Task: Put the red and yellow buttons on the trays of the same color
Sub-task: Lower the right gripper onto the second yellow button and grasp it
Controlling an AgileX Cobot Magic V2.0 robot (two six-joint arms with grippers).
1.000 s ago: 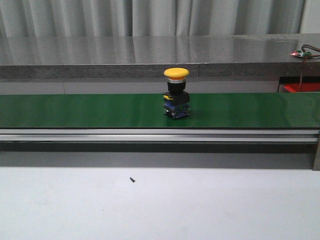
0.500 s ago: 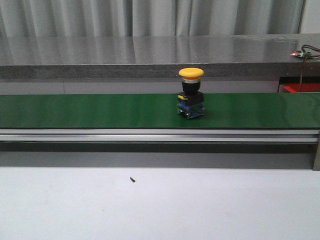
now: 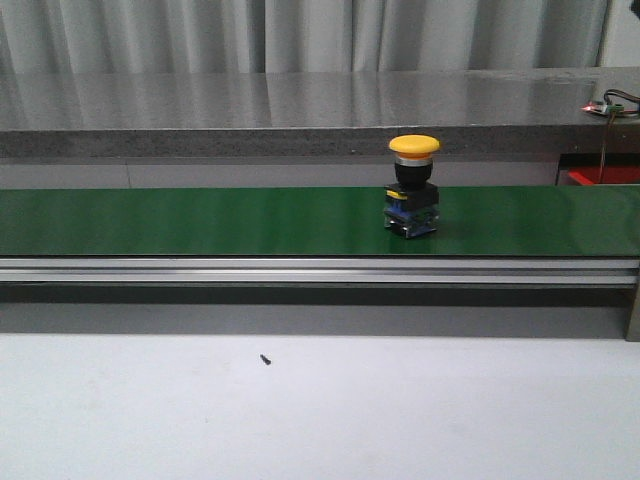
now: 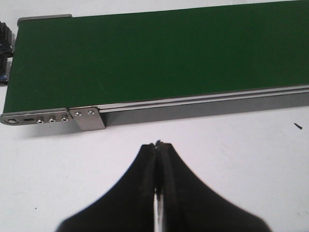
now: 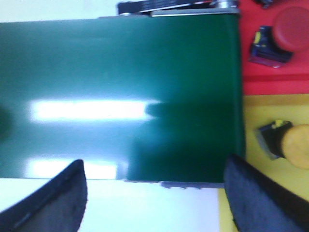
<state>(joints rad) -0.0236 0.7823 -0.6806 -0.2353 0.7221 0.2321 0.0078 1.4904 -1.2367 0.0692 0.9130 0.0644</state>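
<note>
The right gripper [image 5: 154, 193] hangs spread wide, nothing between its fingers, so the yellow button [image 3: 412, 186] may ride past ungrabbed

Industrial test bench or automation lab. Evidence: a green conveyor belt [image 3: 200, 220] in an aluminium frame [image 3: 300, 270] with bolted end brackets [image 4: 87, 118], set on a plain white table [image 3: 400, 410]. Behind it runs a grey stone-like counter [image 3: 250, 110], a pleated grey curtain [image 3: 300, 35], and a small wired circuit board [image 3: 603, 106].
</note>
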